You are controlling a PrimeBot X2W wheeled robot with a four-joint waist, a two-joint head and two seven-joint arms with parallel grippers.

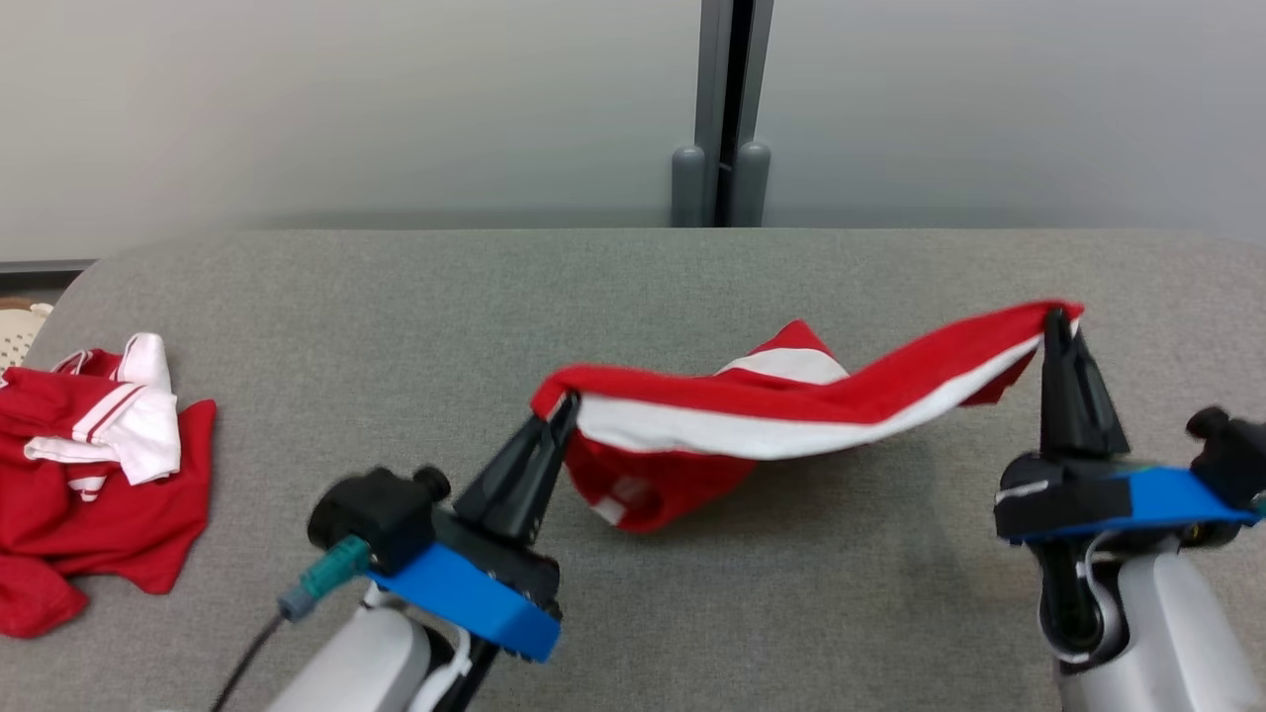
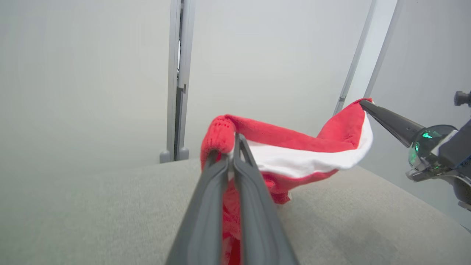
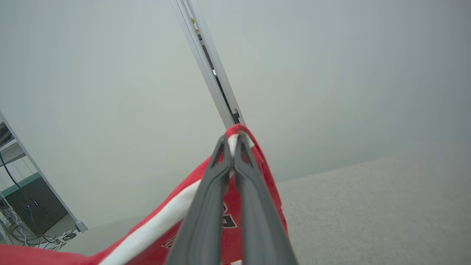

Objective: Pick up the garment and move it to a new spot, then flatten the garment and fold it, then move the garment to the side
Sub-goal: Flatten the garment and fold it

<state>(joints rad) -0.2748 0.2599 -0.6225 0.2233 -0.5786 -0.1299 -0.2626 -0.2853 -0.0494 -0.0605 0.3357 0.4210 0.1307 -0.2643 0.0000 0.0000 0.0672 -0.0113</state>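
Two pinches hold the garment (image 1: 781, 400): the left gripper (image 1: 564, 405) is clamped shut on one end, the right gripper (image 1: 1056, 318) shut on the other. Its long axis runs from grip to grip, sagging between them, with slack bunched just below the left gripper, down by the grey table (image 1: 692, 613).
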